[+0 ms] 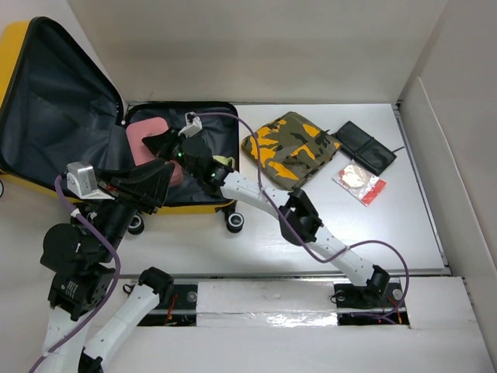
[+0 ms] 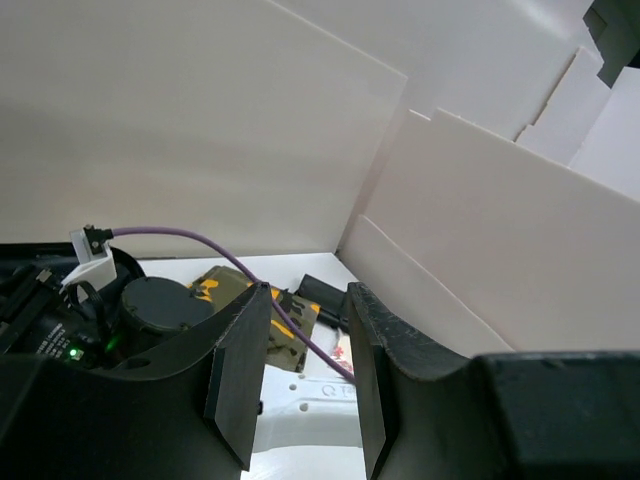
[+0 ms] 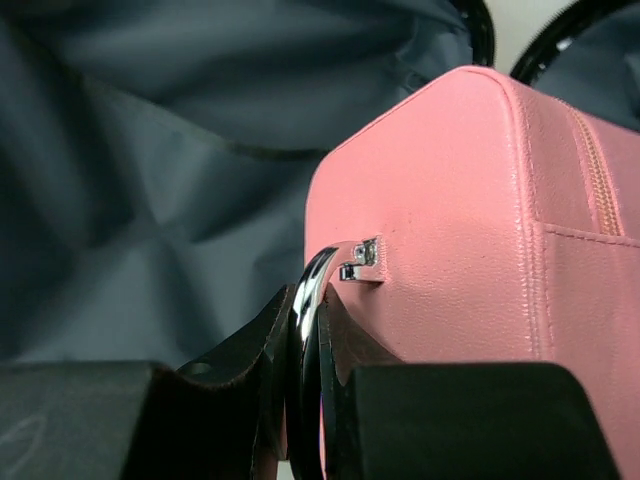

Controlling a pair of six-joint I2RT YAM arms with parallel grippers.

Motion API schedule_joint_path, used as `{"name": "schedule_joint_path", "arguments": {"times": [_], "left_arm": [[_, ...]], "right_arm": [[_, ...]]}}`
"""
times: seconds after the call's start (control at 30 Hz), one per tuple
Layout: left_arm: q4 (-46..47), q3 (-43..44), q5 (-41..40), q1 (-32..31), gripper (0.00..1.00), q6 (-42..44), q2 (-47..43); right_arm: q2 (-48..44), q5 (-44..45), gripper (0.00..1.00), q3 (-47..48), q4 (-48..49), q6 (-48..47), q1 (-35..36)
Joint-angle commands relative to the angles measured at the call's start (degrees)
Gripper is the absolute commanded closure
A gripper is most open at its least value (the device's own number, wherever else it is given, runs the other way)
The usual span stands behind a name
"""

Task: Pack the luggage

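Yellow suitcase [image 1: 54,109] lies open at left rear of bench [image 1: 373,233]. Stiff shell, soft lining, probably rolls: hold rim. Your right hand [image 3: 305,335] clamped on pink case [image 3: 450,200] handle [image 3: 308,285] inside; left hand [image 2: 305,390] apart, empty.

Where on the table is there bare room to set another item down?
Bare table lies right of the red-and-white packet and black pouch, up to the wall, and along the near side below the camouflage pouch, though the right arm crosses there. The luggage is crowded: the pink case, held by the right pincer, sits in its base under both arms.
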Motion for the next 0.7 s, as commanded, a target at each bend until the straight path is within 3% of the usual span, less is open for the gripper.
{"name": "schedule_joint_path", "arguments": {"times": [0.0,0.23,0.33,0.43,0.47,0.67], "left_arm": [[3.4,-0.3,0.0,-0.3,0.66,0.2,1.5],[2.6,-0.5,-2.1,-0.3,0.66,0.5,2.4],[2.1,0.1,-2.6,-0.3,0.66,0.5,3.5],[1.7,0.8,-3.0,-0.3,0.66,0.4,4.3],[1.7,0.8,-3.1,-0.3,0.66,0.4,4.4],[0.1,3.1,-3.9,-0.3,0.65,0.4,6.2]], "right_arm": [[0.5,4.4,1.00,1.5,8.2,10.2,0.3],[-4.0,5.8,1.00,-6.3,3.6,7.6,0.3],[-6.9,6.6,0.93,-8.1,2.2,3.2,0.3],[-9.0,5.8,0.73,-9.9,3.4,0.9,0.3],[-9.0,3.7,0.57,-9.1,3.6,0.3,0.3],[-15.9,0.8,0.24,-13.5,3.8,-5.7,-0.3]]}}
